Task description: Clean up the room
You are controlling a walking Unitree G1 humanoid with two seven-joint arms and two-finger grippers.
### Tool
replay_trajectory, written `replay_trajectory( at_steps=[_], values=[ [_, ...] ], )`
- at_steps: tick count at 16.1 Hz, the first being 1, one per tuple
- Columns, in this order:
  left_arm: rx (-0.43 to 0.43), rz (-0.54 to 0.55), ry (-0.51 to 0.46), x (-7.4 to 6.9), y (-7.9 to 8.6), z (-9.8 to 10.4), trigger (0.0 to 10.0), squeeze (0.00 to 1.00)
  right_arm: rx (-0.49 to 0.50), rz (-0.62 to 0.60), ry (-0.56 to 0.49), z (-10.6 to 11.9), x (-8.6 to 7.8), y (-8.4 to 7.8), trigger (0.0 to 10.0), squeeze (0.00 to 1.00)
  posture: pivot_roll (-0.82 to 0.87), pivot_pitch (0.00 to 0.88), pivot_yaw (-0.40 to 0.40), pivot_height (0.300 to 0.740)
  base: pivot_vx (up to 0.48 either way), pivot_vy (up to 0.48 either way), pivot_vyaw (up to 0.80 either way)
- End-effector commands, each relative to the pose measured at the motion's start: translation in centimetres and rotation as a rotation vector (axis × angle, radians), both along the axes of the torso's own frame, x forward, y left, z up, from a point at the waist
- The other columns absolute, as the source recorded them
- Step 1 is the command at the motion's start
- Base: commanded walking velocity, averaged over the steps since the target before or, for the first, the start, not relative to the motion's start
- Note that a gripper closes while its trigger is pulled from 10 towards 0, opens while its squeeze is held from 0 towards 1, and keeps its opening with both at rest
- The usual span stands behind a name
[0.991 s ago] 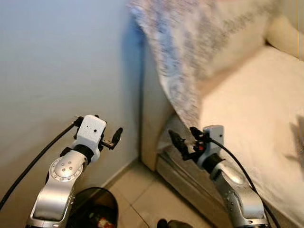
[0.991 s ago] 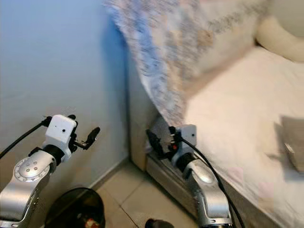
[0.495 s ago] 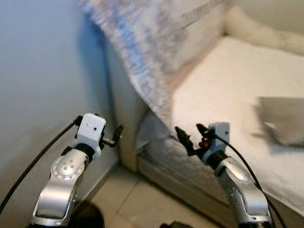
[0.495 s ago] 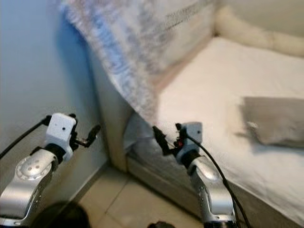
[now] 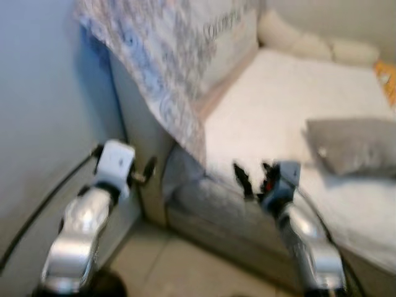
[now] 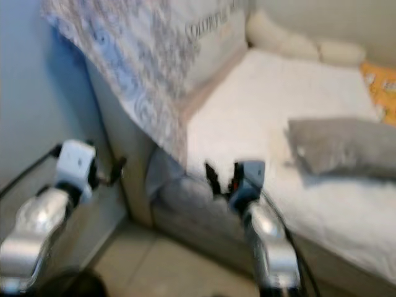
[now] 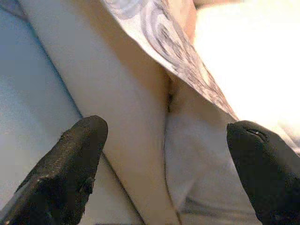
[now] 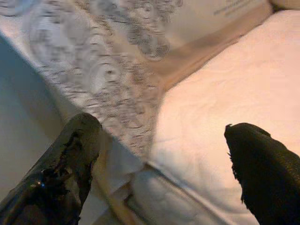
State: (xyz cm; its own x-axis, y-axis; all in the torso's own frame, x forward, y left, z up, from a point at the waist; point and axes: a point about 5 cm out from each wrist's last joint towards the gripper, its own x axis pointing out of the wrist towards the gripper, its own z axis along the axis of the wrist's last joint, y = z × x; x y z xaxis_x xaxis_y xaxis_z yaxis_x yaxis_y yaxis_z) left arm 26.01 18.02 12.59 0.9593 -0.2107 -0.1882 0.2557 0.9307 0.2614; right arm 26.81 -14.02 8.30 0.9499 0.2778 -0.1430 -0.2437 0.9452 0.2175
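Head views: blurring heavily.
Left claw (image 7: 164, 154): gaping wide, empty, beside bed (image 5: 297, 111) corner.
Right claw (image 8: 159, 154): gaping wide, hovering over bed edge.
Grey pillow (image 5: 352, 143): lying on bed, details smeared.

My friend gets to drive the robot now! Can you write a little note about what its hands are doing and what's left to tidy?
Left gripper: open, empty, raised near the wall by the end of the sofa.
Right gripper: open, empty, raised at the sofa's front edge.
A patterned blanket hangs over the sofa's arm; a grey pillow lies on the seat.
Done: nothing picked up yet.
Left: probably straighten the blanket and pillow. The head views are blurred.
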Motion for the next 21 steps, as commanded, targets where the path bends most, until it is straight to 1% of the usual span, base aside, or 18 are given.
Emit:
replay_trajectory(
  at_steps=[1,4,10,15,18,21],
  values=[
    [0.007,0.008,-0.008,0.14,0.13,0.17,10.0,0.00,-0.043,-0.036,0.015,-0.39,0.26,-0.41,10.0,0.00,0.02,0.000,-0.028,0.740,0.000,0.000,0.00],
    [0.007,0.008,-0.007,0.14,0.11,0.01,10.0,0.00,-0.056,-0.074,0.023,-0.57,0.45,-0.68,10.0,0.00,0.02,0.000,-0.030,0.740,0.000,0.000,0.00],
    [0.011,0.002,-0.009,0.10,0.03,-0.13,10.0,0.00,-0.061,-0.100,0.025,-0.71,0.59,-0.77,10.0,0.00,0.02,0.000,-0.030,0.740,0.000,0.000,0.00],
    [0.016,0.000,-0.012,0.06,0.06,-0.11,10.0,0.00,-0.055,-0.097,0.018,-0.69,0.56,-0.52,10.0,0.00,0.02,0.000,-0.032,0.740,0.000,-0.277,0.00],
    [0.017,0.000,-0.013,-0.01,-0.03,-0.05,10.0,0.00,-0.051,-0.092,0.013,-0.64,0.51,-0.39,10.0,0.00,0.02,0.000,-0.032,0.740,0.000,-0.277,-0.70],
    [0.017,0.002,-0.014,-0.06,-0.03,0.01,10.0,0.00,-0.052,-0.097,0.007,-0.60,0.50,-0.32,10.0,0.00,0.02,0.000,-0.033,0.740,0.000,-0.185,0.00]
  ],
)
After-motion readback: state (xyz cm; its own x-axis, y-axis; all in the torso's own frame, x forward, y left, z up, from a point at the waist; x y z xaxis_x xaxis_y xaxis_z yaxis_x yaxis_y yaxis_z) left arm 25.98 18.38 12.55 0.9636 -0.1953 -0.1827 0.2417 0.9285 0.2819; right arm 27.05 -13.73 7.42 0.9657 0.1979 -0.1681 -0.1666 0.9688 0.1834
